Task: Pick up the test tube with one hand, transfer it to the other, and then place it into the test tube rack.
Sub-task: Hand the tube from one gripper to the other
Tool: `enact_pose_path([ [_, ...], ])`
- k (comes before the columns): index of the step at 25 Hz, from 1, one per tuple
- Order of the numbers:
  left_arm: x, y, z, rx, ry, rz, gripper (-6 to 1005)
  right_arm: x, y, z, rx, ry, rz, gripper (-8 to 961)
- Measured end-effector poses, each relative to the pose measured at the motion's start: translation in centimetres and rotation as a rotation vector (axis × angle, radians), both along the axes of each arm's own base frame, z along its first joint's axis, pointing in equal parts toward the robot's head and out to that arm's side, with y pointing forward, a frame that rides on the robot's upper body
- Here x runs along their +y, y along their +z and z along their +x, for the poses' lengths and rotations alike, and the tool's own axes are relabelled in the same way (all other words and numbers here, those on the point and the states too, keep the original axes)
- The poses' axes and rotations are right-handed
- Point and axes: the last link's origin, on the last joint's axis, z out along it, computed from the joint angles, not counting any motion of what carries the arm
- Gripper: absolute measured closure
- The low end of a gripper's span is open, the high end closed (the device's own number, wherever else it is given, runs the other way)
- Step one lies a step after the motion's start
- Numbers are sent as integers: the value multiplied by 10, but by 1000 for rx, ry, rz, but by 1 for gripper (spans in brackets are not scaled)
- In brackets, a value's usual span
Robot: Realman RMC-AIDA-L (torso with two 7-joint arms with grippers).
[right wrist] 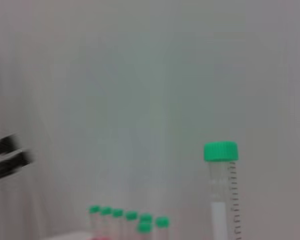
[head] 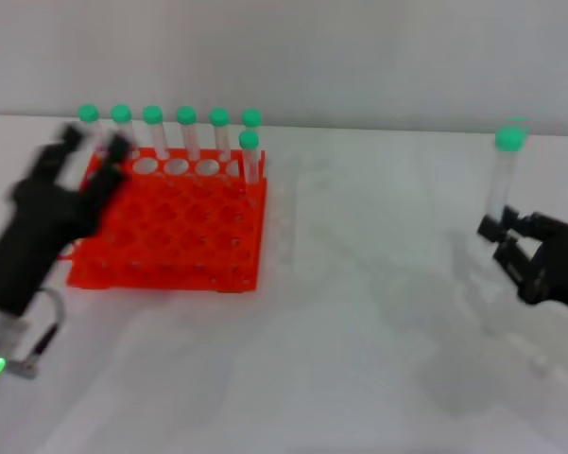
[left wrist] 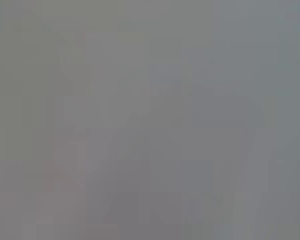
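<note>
The white table (head: 359, 312) fills most of the head view. It is the biggest thing here.

Next in size is the red rack (head: 170, 236), at the left middle of the frame. It is a flat grid with many round holes. 7 tubes with green caps (head: 186, 115) stand in its far rows, near the upper left of the frame. All the other holes look free, so there is plenty of room for 1 more tube.

The left gripper (head: 90, 156) is at the left edge of the frame, over the far left corner of the rack. Its fingers look spread apart and I see nothing in them. It looks blurry. I think it is on its way to take the tube, since it is the hand closest to the rack. Its wrist camera shows only grey.

The right gripper (head: 501, 232) is at the right edge of the frame, well apart from the rack. Its fingers pinch the low part of the test tube (head: 503, 180). The tube stands straight up with its green cap on top, off the table. Held low like that, the top part stays free for the other hand to grab, I think. The tube is not passed over yet.
</note>
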Motion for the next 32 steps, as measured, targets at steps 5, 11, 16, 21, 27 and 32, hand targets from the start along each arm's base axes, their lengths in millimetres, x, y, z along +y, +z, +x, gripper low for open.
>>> enact_pose_path([
  [5,10,-21,29,85,-161,-132,337,-4,-12,-6,-39,53,-47,746],
  [11,12,-47,59,167,-315,-267,341,-8,-22,-13,-63,100,-99,743],
  [16,18,-65,72,220,-334,-358,345,-11,-29,-22,-81,155,-135,740],
  [21,20,-80,85,271,-365,-423,349,-16,-35,-27,-102,200,-162,738],
  [27,20,-90,96,301,-384,-458,353,-20,-41,-29,-123,232,-180,735],
  [32,21,-91,97,299,-382,-456,357,-21,-41,-28,-124,230,-182,732],
])
